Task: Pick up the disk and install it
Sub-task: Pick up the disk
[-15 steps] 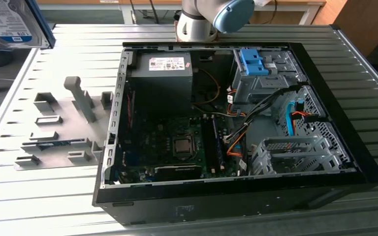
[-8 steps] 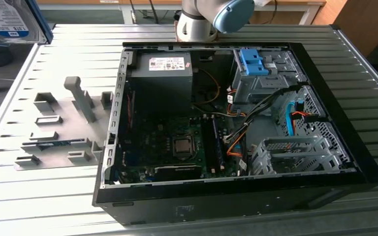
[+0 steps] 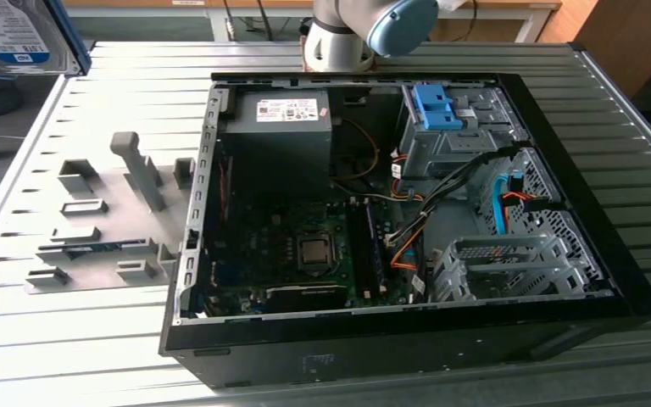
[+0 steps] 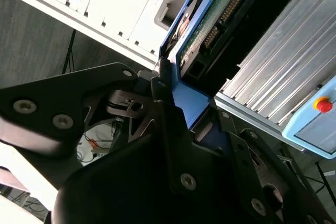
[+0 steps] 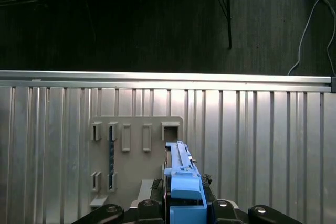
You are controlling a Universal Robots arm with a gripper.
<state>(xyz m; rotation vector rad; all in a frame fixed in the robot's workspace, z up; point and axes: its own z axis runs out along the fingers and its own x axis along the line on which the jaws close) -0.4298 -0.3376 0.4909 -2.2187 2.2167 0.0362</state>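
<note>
The disk hangs in the air at the far corner on the exterior view's left, its blue-and-white printed label facing out, the print too small to make out. In both wrist views the pincer is pinching it by the blue plastic rail, one finger on each side, with the drive's green circuit board turned towards the second wrist camera. Beneath it, in the first wrist view, lies a grey slotted holder on the ribbed metal worktop. To the exterior view's right of that holder sits the open computer case, with a white sticker on its dark power-supply box and a blue bracket atop the drive cage.
</note>
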